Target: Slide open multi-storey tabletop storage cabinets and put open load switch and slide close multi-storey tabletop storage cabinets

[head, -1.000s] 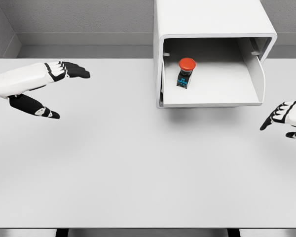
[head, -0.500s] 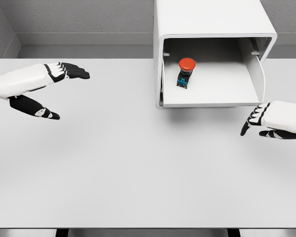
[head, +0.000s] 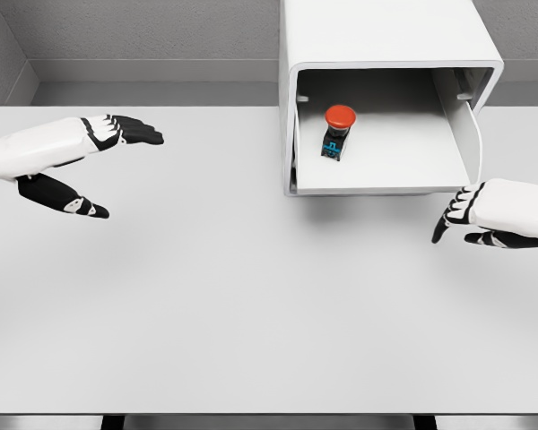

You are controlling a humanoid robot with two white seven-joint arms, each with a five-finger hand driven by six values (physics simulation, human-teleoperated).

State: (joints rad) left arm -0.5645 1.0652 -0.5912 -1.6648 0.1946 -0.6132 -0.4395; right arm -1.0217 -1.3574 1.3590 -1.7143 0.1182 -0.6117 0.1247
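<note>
The storage cabinet (head: 390, 36) stands at one o'clock on the white bench (head: 251, 305), its drawer (head: 386, 175) pulled out toward us. Inside the drawer, in the left half, sits the load switch (head: 337, 132), red mushroom cap on top, dark body with a blue mark below, upright and apart from the drawer walls. Over at three o'clock, the right hand (head: 484, 212) hovers just off the drawer's front right corner, fingers (head: 448, 222) loosely extended and pointing left and down, holding nothing; whether it touches the drawer front I cannot tell. At nine o'clock the left hand (head: 85, 157) hangs above the bench, well apart from the cabinet, fingers stretched flat toward the right, thumb (head: 67, 197) spread wide below, nothing in its grasp.
</note>
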